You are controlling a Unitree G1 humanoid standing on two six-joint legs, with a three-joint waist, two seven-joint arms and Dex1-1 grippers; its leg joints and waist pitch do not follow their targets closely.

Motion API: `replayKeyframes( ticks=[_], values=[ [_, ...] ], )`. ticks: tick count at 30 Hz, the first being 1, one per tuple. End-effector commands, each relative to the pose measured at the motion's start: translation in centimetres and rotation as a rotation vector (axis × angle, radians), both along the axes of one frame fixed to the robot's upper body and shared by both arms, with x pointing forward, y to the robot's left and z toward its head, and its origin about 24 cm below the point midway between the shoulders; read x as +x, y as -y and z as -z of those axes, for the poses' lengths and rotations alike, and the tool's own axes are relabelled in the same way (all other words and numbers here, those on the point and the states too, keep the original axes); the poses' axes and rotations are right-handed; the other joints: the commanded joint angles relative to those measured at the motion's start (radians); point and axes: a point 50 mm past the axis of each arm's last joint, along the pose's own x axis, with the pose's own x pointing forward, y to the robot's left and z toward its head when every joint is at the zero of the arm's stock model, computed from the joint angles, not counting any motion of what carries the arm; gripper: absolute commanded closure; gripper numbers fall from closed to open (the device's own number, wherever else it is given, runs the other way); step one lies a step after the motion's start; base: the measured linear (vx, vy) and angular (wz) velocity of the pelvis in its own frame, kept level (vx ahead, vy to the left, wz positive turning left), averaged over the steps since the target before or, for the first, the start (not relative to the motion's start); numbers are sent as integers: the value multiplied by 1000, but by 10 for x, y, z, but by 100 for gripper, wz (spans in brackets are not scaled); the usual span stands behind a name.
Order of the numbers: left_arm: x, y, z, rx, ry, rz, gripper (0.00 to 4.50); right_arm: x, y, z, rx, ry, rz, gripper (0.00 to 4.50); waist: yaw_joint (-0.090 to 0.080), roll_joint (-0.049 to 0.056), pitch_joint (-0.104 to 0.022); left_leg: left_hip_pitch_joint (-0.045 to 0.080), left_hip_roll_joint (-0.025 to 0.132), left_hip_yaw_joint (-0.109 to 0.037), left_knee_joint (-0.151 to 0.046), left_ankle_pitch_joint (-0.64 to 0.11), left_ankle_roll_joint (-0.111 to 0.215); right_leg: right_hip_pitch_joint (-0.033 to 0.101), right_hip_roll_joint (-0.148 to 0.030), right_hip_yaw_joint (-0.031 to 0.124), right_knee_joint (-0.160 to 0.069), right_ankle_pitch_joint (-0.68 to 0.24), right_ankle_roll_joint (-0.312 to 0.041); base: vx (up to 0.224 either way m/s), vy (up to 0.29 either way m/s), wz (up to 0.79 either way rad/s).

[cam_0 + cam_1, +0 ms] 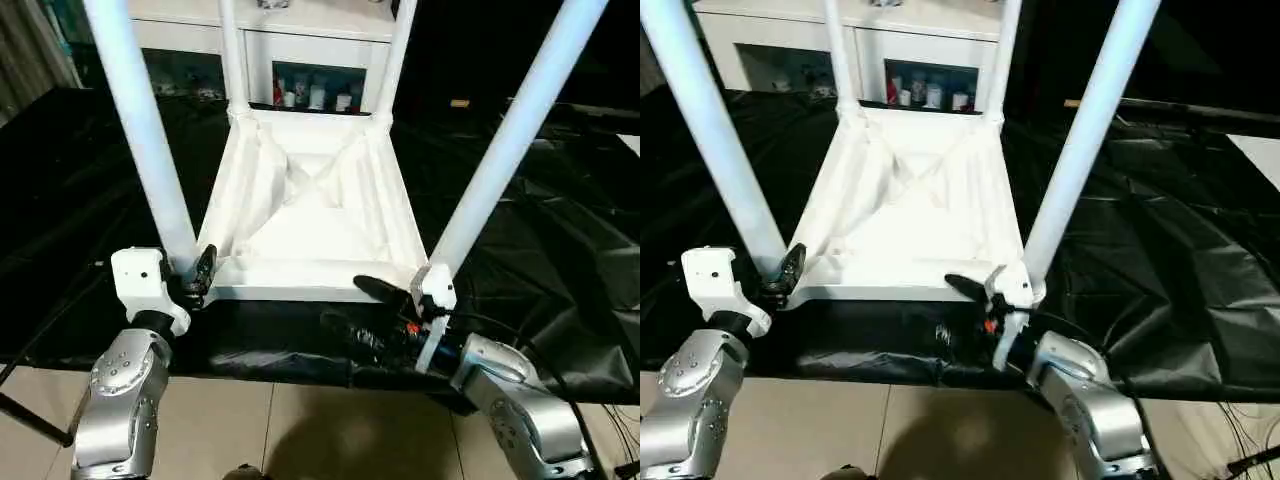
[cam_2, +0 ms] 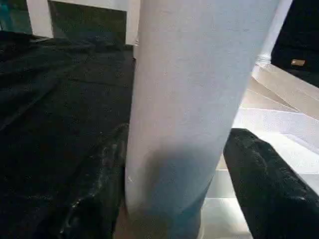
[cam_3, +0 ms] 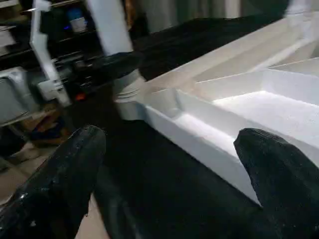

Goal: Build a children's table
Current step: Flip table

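Note:
The white children's table [image 1: 300, 225] lies upside down on the black cloth, its X-ribbed underside facing up. All four legs stand in the corner sockets. My left gripper [image 1: 195, 278] is shut around the base of the near left leg [image 1: 150, 130]; in the left wrist view that leg [image 2: 184, 109] sits between both fingers [image 2: 269, 184]. My right gripper [image 1: 342, 300] is open by the near right corner, beside the near right leg [image 1: 510, 140]. Its spread fingers [image 3: 60, 169] point along the table's front rim [image 3: 199, 139] and hold nothing.
A white cabinet [image 1: 320, 40] with glass-fronted compartments stands behind the far legs [image 1: 232, 50]. Wrinkled black cloth [image 1: 80, 180] covers the work surface on both sides. Its front edge drops to a tiled floor [image 1: 300, 430] just before my forearms.

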Motion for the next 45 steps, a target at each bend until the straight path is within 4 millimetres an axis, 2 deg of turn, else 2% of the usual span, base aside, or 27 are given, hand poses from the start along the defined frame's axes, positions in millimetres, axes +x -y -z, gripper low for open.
replayKeyframes(
  ticks=[1,5,9,14,16,20,24,26,27,29,30,32,33,35,37,42,43,44,45],
  values=[
    [2,11,6,-21,-55,69,165,-1,1,-4,-15,17,-44,0,2,9,-44,37,83,-37,-98,-204,5,-3,-94,41,-67,139,-169,0,0,0],
    [3,13,8,-40,-72,77,205,1,3,-3,-21,19,-38,0,6,6,-43,37,84,-36,-101,-214,-1,-4,-95,42,-70,104,-175,0,0,0],
    [4,17,14,-57,-116,96,225,0,2,-3,-23,18,-46,0,8,5,-42,38,84,-35,-102,-227,-6,-6,-96,43,-73,68,-174,0,0,0],
    [8,17,17,-53,-133,86,230,-1,2,-2,-26,15,-51,0,12,6,-37,41,83,-32,-107,-271,-23,-12,-98,46,-83,-14,-165,0,0,0],
    [11,17,16,-87,-128,72,231,0,2,-2,-30,17,-44,0,13,2,-35,43,83,-29,-109,-299,-33,-15,-99,48,-89,-68,-159,0,0,0],
    [14,20,15,-182,-112,64,231,4,6,0,-49,21,23,0,22,-2,-35,47,84,-22,-110,-288,-35,-19,-102,50,-95,-114,-148,0,0,0],
    [15,25,13,-292,-93,70,231,12,9,4,-59,18,105,0,25,-9,-38,41,83,-17,-108,-238,-22,-18,-103,46,-90,-87,-149,0,0,0],
    [16,30,13,-357,-88,81,231,13,9,6,-50,1,118,0,25,-15,-41,41,83,-14,-105,-211,-10,-17,-100,46,-87,-50,-149,0,0,0],
    [16,32,12,-382,-84,79,231,13,8,7,-57,-3,128,0,28,-15,-44,39,83,-12,-101,-176,2,-16,-100,45,-82,-2,-152,0,0,0],
    [17,36,12,-418,-83,83,231,14,8,9,-59,-13,146,0,30,-14,-47,37,80,-9,-98,-163,19,-18,-97,43,-77,49,-157,0,0,0],
    [18,38,12,-438,-81,83,231,15,8,10,-68,-19,171,0,28,-22,-48,35,81,-8,-97,-150,27,-16,-97,43,-74,71,-160,0,0,0],
    [18,43,12,-468,-80,91,231,17,8,12,-67,-31,202,0,28,-21,-47,30,79,-7,-94,-121,52,-16,-96,40,-71,108,-163,0,0,0],
    [19,46,12,-485,-82,97,231,18,9,12,-58,-37,210,0,28,-24,-46,31,80,-5,-95,-137,52,-16,-98,41,-73,86,-163,0,0,0],
    [19,49,12,-530,-80,90,231,19,9,11,-34,-51,233,0,27,-24,-43,33,83,-5,-99,-166,44,-17,-97,42,-78,44,-159,0,0,0],
    [18,53,13,-491,-88,122,231,24,12,8,-1,-55,286,0,25,-27,-42,35,85,-6,-103,-188,30,-18,-97,44,-82,14,-145,0,0,0],
    [19,59,13,-514,-92,137,231,52,14,-4,206,-145,518,0,17,-25,-44,38,83,-5,-105,-179,10,-20,-95,44,-78,28,-145,0,0,0],
    [19,59,13,-514,-92,138,231,53,14,-4,214,-151,523,0,17,-26,-44,38,82,-4,-105,-179,11,-22,-95,44,-78,28,-146,0,0,0],
    [19,60,13,-520,-93,139,231,56,13,-5,249,-177,539,0,12,-25,-46,34,82,-6,-106,-167,9,-16,-96,42,-75,40,-144,0,0,0],
    [19,60,13,-522,-94,139,231,58,11,-6,254,-185,547,0,10,-24,-46,35,83,-6,-105,-154,6,-16,-94,41,-73,61,-137,0,0,0]
  ],
)
